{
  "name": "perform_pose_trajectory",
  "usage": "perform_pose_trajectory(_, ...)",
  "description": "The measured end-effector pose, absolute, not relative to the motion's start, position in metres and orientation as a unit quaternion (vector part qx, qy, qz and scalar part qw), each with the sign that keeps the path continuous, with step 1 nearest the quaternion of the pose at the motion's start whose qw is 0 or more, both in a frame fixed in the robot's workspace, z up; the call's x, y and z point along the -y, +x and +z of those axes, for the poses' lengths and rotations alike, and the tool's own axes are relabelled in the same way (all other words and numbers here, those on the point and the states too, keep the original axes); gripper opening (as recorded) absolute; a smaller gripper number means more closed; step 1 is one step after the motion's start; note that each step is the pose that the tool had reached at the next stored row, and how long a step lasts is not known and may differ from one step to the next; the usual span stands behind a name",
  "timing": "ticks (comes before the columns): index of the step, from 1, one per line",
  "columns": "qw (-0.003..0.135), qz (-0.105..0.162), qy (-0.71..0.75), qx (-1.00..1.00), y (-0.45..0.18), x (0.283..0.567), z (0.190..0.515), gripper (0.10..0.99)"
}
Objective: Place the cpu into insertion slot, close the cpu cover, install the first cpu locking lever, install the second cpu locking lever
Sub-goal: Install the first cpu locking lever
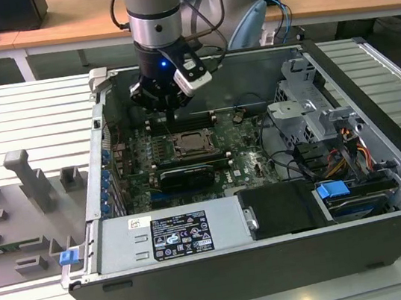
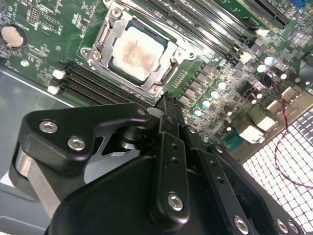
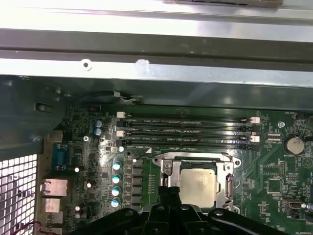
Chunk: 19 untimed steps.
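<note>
The open case [image 1: 278,263] holds a green board [image 1: 244,147], and the slot [image 2: 99,41] is set in that board. The cpu [image 2: 134,53] lies flat inside the slot. Its tan top shows through the window of the cover [image 3: 226,179], which lies flat around it. The gripper [image 2: 168,100] hangs close over one edge of the slot, fingers pressed together and holding nothing. I cannot tell whether it touches the rim. Long black memory slots [image 3: 186,129] run just beside the slot.
</note>
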<state>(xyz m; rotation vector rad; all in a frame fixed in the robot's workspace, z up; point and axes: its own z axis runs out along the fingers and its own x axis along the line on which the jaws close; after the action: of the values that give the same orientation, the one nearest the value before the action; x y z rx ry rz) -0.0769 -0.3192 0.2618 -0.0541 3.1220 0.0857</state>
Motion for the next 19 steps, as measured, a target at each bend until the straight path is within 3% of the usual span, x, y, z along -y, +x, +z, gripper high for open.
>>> perform_pose_trajectory(19, 0.01, 0.029, -0.017, -0.999, -0.111, 0.318, 0.262, 0.106)
